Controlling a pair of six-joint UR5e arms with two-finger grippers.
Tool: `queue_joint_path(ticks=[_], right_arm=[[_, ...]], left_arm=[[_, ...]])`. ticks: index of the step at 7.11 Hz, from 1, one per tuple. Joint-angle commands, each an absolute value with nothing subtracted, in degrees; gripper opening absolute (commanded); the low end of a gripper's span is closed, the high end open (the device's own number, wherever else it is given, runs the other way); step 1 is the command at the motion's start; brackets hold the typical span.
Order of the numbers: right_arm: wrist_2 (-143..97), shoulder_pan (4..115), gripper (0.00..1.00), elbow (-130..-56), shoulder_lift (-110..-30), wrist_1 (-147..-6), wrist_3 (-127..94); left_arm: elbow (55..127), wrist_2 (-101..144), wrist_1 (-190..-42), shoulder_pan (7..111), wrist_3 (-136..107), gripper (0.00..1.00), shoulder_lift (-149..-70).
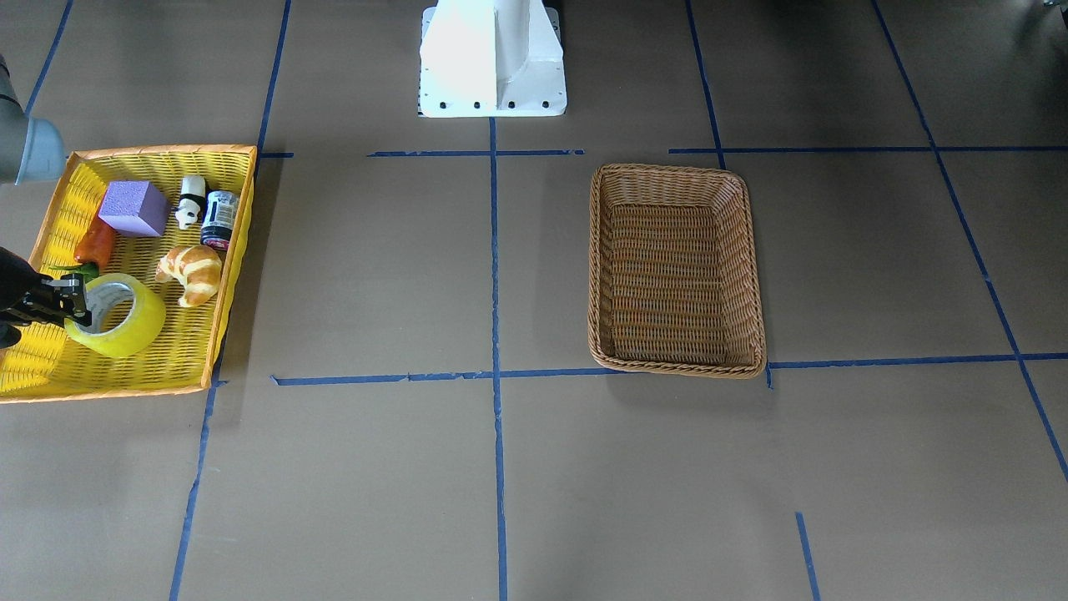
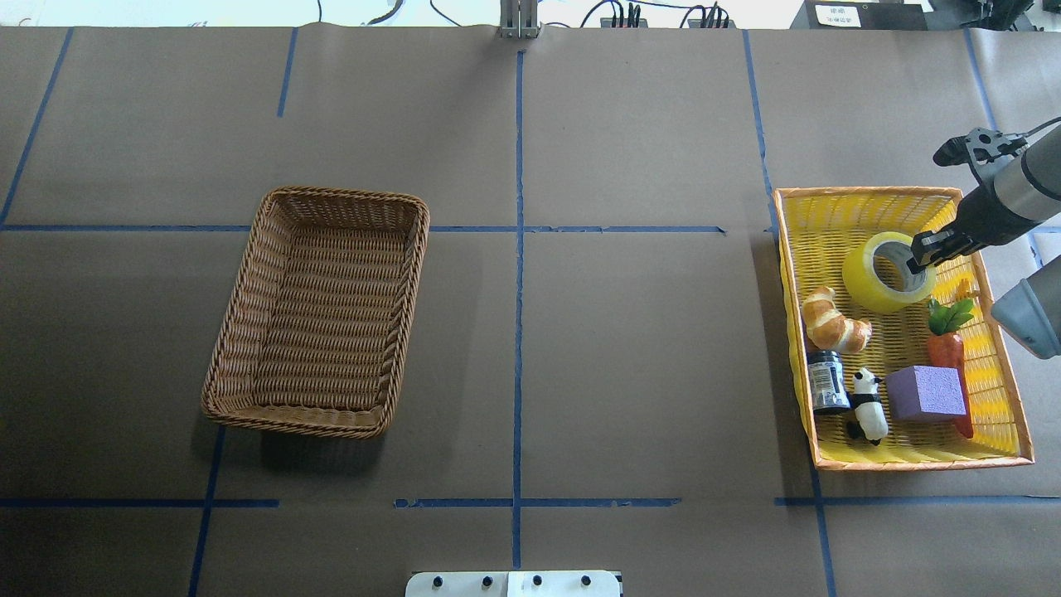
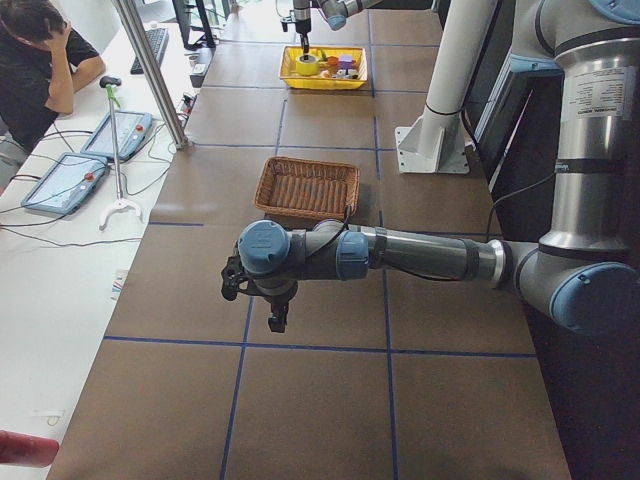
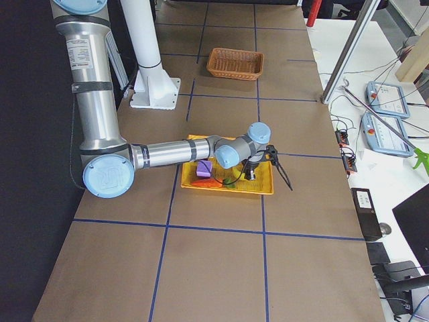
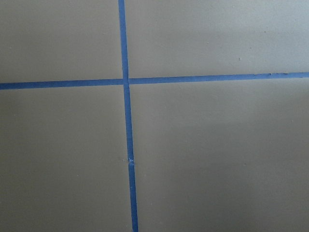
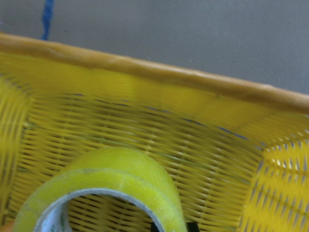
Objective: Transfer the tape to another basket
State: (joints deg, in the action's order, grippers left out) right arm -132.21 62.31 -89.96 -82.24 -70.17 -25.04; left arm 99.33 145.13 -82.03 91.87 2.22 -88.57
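Observation:
The tape (image 2: 872,280), a yellow-green roll with a white core, sits tilted in the far end of the yellow plastic tray (image 2: 862,191). My right gripper (image 2: 916,259) is shut on the tape's wall, one finger inside the core and one outside; it also shows in the front view (image 1: 78,302). The right wrist view shows the tape (image 6: 116,169) close up over the tray floor. The brown wicker basket (image 2: 344,195) stands empty on the robot's left half. My left gripper (image 3: 277,322) hovers over bare table near me; I cannot tell if it is open or shut.
The tray also holds a croissant (image 2: 833,319), a dark jar (image 2: 826,381), a panda figure (image 2: 866,406), a purple block (image 2: 924,391) and a carrot (image 2: 949,348). The robot base (image 1: 492,58) stands at the table's near edge. An operator sits at the side.

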Motion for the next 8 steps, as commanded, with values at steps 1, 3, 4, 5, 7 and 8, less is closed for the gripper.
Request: queue_joint_path(ticks=[1, 3, 4, 5, 7, 8], right_arm=[[-134.7, 62.5, 0.00, -94.0, -78.3, -70.1, -34.5], [-135.0, 60.7, 0.00, -101.2, -76.3, -70.2, -47.1], [-135.3, 58.7, 0.00, -105.9, -76.3, -70.1, -54.4], [-135.3, 57.0, 0.00, -109.1, -76.3, -67.2, -61.6], [-135.2, 52.2, 0.00, -108.2, -76.4, -46.8, -83.5], [-134.9, 50.4, 0.00, -108.1, -76.6, -38.5, -91.9]], left_arm=[[103.9, 149.9, -83.9, 89.5, -12.0, 1.00, -90.7], [105.8, 150.2, -97.5, 83.0, -29.4, 1.00, -93.8], [105.7, 150.0, -105.6, 77.5, -41.1, 1.00, -97.3], [105.6, 149.5, -111.4, 71.7, -55.6, 1.00, -102.9], [104.5, 149.0, -116.8, 65.1, -67.1, 1.00, -110.8], [105.5, 147.1, -118.1, 63.0, -68.8, 1.00, -112.7]])
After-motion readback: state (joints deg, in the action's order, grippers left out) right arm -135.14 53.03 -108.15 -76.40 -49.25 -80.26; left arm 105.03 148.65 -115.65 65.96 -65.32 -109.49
